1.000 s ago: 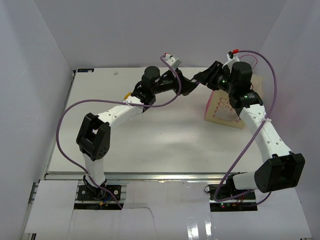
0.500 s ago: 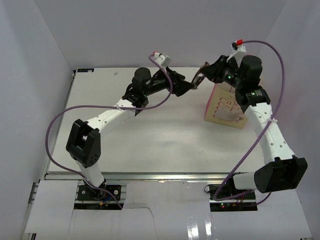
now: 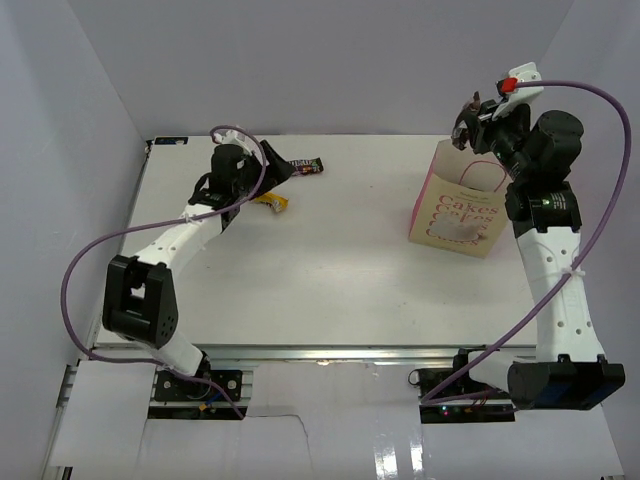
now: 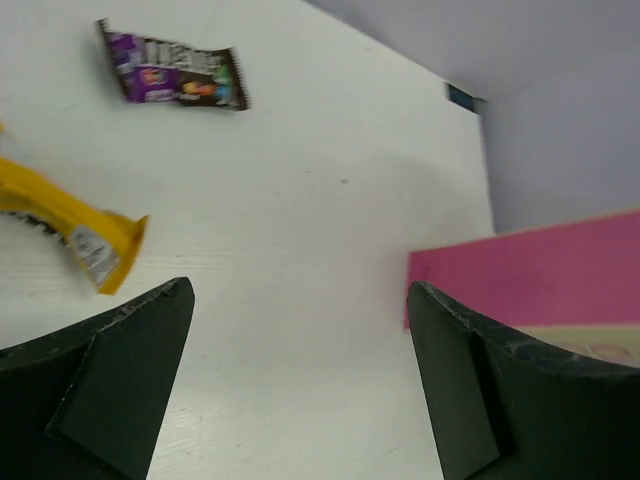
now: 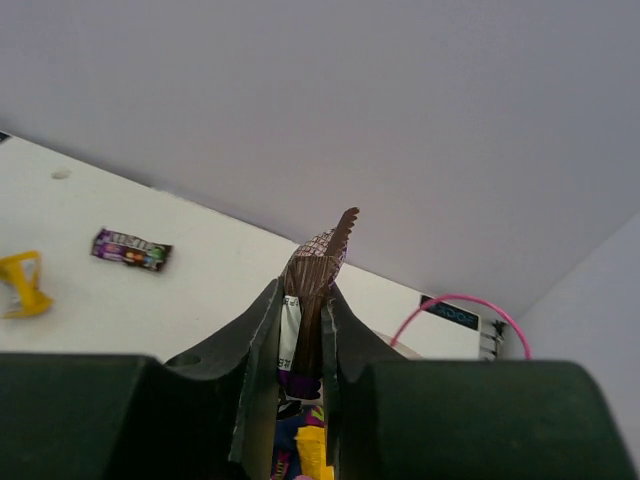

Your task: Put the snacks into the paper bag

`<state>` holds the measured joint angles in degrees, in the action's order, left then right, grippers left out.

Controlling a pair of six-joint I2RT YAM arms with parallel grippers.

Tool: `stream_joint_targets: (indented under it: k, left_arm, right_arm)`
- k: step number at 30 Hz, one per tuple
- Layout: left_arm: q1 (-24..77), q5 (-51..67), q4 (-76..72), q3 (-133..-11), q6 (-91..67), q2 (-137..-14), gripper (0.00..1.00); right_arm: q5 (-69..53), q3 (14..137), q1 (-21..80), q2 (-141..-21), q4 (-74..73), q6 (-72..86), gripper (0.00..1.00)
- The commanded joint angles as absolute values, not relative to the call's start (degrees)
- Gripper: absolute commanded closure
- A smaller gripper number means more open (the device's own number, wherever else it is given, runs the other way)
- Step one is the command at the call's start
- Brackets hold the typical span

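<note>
Right wrist view: a brown-wrapped bar (image 5: pixel 318 255) stands upright, pinched at its lower end in the closed right claw (image 5: pixel 302 312), high over the bag (image 3: pixel 458 215) at the right of the tabletop (image 3: pixel 330 270). Purple and yellow wrappers glimpsed under the fingers are probably snacks already inside. Seen from above, the claw hangs near the bag's far rim rather than squarely over its mouth, with a thin pink handle (image 5: pixel 455 298) looping close by. Let go here, the bar could clip the rim or the handle and fall outside, and an off-centre descent could nudge the light bag over. Well apart, at the far left, a second bar (image 3: pixel 305 166) and a yellow packet (image 3: pixel 270 201) lie flat on the tabletop, with the left claw (image 4: pixel 300 300) spread wide and empty just beside them. Both look thin and slick, so a claw coming down at a slant may push them along rather than pinch them, or catch both at once.
</note>
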<state>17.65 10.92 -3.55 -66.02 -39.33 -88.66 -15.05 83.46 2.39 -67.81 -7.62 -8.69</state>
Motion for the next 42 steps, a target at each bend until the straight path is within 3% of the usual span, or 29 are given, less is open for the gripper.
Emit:
stream_joint_targets:
  k: [1, 4, 7, 8, 10, 12, 18, 22, 25, 26, 28, 32, 34, 36, 40, 42]
  left_arm:
    - [16.62, -4.62, 17.02, -73.54, -47.36, -93.85, 0.02]
    - [16.17, -6.94, 23.90, -80.15, -49.83, -100.53, 0.02]
    - [16.17, -8.08, 23.99, -83.05, -50.80, -104.84, 0.02]
    - [16.08, -8.96, 24.34, -84.01, -50.89, -105.90, 0.02]
    - [16.08, -10.63, 27.41, -88.14, -52.02, -109.67, 0.02]
    - [16.08, -12.82, 31.89, -93.06, -52.82, -113.80, 0.02]
    - [16.08, -16.00, 36.47, -100.36, -53.61, -121.45, 0.05]
    - [16.08, -13.80, 37.26, -105.98, -53.52, -126.73, 0.16]
    - [16.08, -12.14, 37.44, -106.70, -53.35, -128.67, 0.34]
    - [16.08, -11.87, 37.27, -106.18, -53.35, -128.50, 0.43]
    - [16.08, -11.34, 36.13, -105.30, -51.86, -127.97, 0.50]
    - [16.08, -8.62, 31.75, -100.91, -48.17, -124.11, 0.64]
    - [16.08, -6.16, 29.02, -96.87, -43.61, -120.16, 0.72]
    - [16.08, 0.94, 23.05, -90.31, -36.79, -114.39, 0.80]
    - [16.08, 20.62, 0.96, -72.72, -27.89, -101.36, 0.82]
    - [16.00, 32.39, -8.57, -62.38, -26.72, -96.44, 0.82]
  right_arm:
    - [-9.15, 82.44, 1.76, -69.78, -8.44, -14.06, 0.92]
    - [-7.03, 82.44, 1.32, -71.63, -7.91, -14.50, 0.85]
    - [-7.03, 82.79, 0.97, -73.39, -7.82, -14.94, 0.55]
    - [-8.34, 82.88, 0.88, -73.56, -7.91, -14.94, 0.30]
    - [-9.84, 82.97, 0.79, -72.69, -8.00, -14.94, 0.08]
    - [-12.82, 82.79, 0.79, -71.90, -8.09, -14.68, 0.02]
    - [-20.74, 81.21, 0.62, -69.44, -9.14, -13.80, 0.04]
    - [-22.67, 79.28, 0.62, -68.73, -9.58, -12.13, 0.04]
    - [-26.62, 79.10, 0.70, -68.20, -10.37, -12.39, 0.04]
    - [-30.63, 79.36, 0.70, -67.94, -10.63, -12.83, 0.04]
    - [-42.10, 80.06, 0.70, -67.85, -12.73, -16.32, 0.04]
    - [-57.79, 79.28, 1.14, -67.94, -13.89, -18.20, 0.03]
    - [-59.67, 78.40, 1.93, -68.29, -12.84, -16.62, 0.00]
    - [-59.50, 77.78, 3.86, -68.73, -12.22, -14.16, 0.00]
    - [-50.06, 76.82, 11.14, -70.83, -11.26, -5.04, 0.13]
    - [-44.41, 74.81, 13.78, -71.80, -8.27, 5.99, 0.13]
